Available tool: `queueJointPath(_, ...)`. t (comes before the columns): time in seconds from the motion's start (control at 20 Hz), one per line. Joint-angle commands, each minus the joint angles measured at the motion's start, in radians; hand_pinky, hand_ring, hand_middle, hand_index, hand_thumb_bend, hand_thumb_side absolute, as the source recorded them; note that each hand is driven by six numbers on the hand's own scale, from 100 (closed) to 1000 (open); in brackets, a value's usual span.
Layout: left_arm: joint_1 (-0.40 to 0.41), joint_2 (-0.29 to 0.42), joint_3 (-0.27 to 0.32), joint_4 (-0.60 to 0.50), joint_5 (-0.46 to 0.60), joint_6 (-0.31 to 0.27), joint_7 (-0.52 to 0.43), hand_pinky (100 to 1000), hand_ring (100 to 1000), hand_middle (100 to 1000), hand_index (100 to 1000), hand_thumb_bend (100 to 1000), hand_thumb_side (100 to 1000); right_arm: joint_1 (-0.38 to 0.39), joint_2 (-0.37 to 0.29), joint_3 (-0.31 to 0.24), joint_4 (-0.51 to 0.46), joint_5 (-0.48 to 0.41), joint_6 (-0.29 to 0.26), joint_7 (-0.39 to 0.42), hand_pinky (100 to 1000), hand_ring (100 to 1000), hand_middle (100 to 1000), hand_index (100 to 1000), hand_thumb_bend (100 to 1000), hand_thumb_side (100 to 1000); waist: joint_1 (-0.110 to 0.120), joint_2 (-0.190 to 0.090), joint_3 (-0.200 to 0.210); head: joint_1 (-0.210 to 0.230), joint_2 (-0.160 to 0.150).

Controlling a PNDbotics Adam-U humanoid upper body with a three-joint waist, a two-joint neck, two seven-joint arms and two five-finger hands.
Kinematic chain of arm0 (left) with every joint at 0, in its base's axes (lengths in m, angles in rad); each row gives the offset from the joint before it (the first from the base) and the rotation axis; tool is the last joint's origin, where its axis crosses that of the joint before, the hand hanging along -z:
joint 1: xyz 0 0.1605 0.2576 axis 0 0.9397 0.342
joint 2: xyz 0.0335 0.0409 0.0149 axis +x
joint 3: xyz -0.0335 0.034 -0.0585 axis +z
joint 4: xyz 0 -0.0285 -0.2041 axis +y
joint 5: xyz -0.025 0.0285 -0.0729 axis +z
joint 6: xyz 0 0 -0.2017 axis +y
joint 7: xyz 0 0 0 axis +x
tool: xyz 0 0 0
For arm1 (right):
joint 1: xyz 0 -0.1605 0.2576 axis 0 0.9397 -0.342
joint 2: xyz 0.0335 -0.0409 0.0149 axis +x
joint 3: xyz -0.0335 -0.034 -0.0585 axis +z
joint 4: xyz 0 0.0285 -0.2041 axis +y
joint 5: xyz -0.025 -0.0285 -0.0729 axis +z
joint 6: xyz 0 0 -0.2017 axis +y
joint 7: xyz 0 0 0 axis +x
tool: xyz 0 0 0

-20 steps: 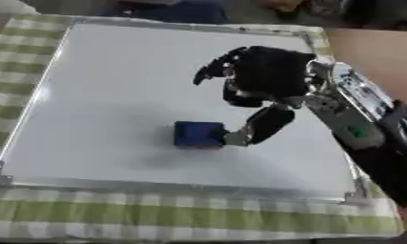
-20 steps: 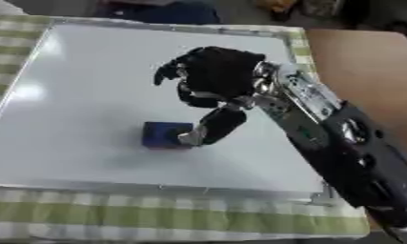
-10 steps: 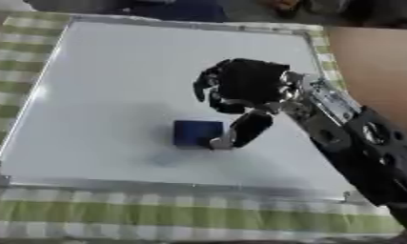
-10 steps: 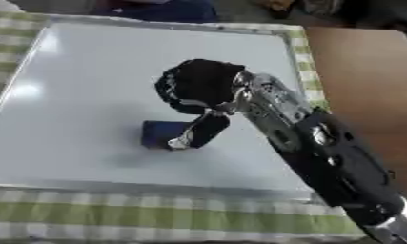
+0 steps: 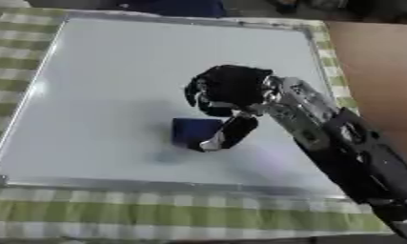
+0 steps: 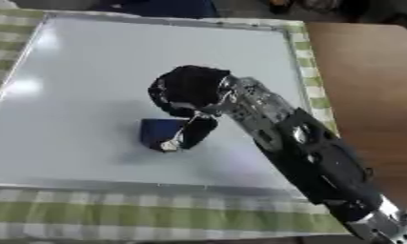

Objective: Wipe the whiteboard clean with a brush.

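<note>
In the left eye view, the right hand (image 5: 227, 90) hangs over the middle of the whiteboard (image 5: 98, 71), fingers curled and thumb reaching down against the right side of the blue brush (image 5: 192, 133). In the right eye view, the brush (image 6: 159, 131) lies flat just left of and below the palm, nearer the board's front edge; whether it is truly pinched I cannot tell.

Right robot hand (image 6: 188, 90) curled over blue brush (image 6: 159, 130) on whiteboard (image 6: 89, 66)
</note>
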Motion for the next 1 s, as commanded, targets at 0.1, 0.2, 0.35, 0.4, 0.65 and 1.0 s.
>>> queueJointPath(0.1,-0.016,0.005,0.0,-0.019,0.005,0.0,-0.007,506,593,561,530,152,1000,-0.015,-0.002,-0.001,0.021,0.02,-0.005,-0.018,646,765,643,100,367,814,0.005,-0.011,0.003,-0.004,-0.011)
queueJointPath(0.2,-0.018,0.005,0.0,-0.019,0.004,0.001,-0.009,506,593,560,530,150,1000,-0.015,0.0,0.003,0.033,0.026,-0.01,-0.019,644,765,643,100,373,799,0.006,-0.008,0.004,-0.005,-0.013)
queueJointPath(0.35,-0.019,0.004,0.0,-0.019,0.003,0.001,-0.01,506,593,560,530,148,1000,-0.014,0.002,0.008,0.045,0.032,-0.02,-0.018,640,762,641,100,379,776,0.006,-0.005,0.006,-0.006,-0.013)
queueJointPath(0.4,-0.019,0.003,0.0,-0.019,0.002,0.001,-0.01,506,593,560,530,148,1000,-0.014,0.002,0.008,0.048,0.035,-0.022,-0.018,640,762,641,100,379,776,0.006,-0.005,0.006,-0.006,-0.014)
queueJointPath(0.65,-0.022,0.001,-0.001,-0.019,0.001,0.002,-0.014,505,593,560,529,143,1000,-0.016,0.002,0.01,0.06,0.043,-0.028,-0.025,632,752,626,100,375,729,0.007,0.001,0.009,-0.006,-0.018)
queueJointPath(1.0,-0.023,0.0,-0.001,-0.019,0.001,0.003,-0.014,505,593,559,528,143,1000,-0.016,0.005,0.012,0.084,0.054,-0.036,-0.036,628,748,620,100,364,723,0.008,0.003,0.01,-0.007,-0.022)
